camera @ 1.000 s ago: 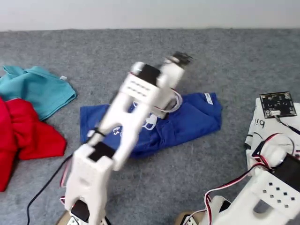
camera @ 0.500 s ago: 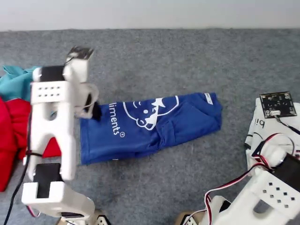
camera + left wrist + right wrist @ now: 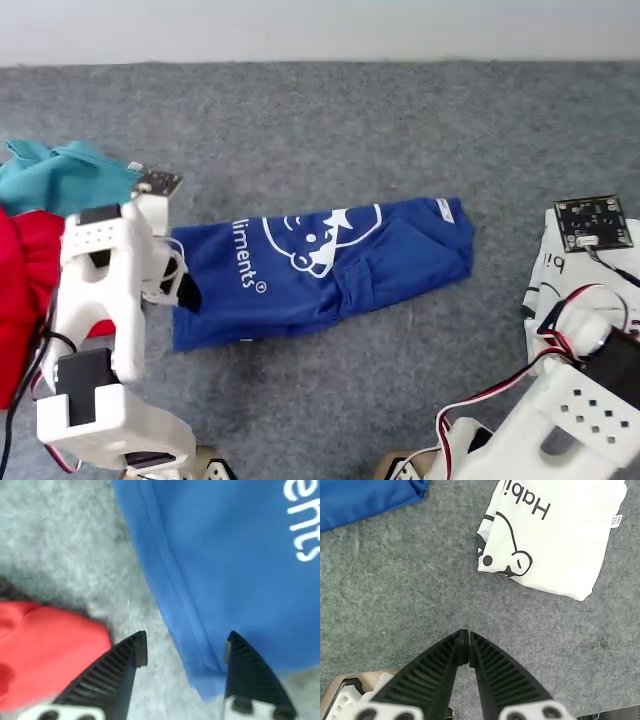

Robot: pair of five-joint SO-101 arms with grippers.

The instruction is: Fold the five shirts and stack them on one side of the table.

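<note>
**Left tool over the blue shirt corner**

The blue shirt lies mid-worktop, its long axis running from arm to arm. The left tool, the nearer one, hangs over its end corner beside the red shirt, jaws apart and empty. The right tool is pressed together, empty, near the white shirt.

The middle shirt lies across the centre of the table, running left to right. The left gripper hangs over its left edge close to the near corner. Its jaws are apart, one finger over the cloth, the other over bare table between this shirt and the nearer left shirt. Behind that one, touching it, lies the farther left shirt. The folded shirt sits at the right edge. The right gripper, jaws together, hangs over bare table nearer than it.
</note>
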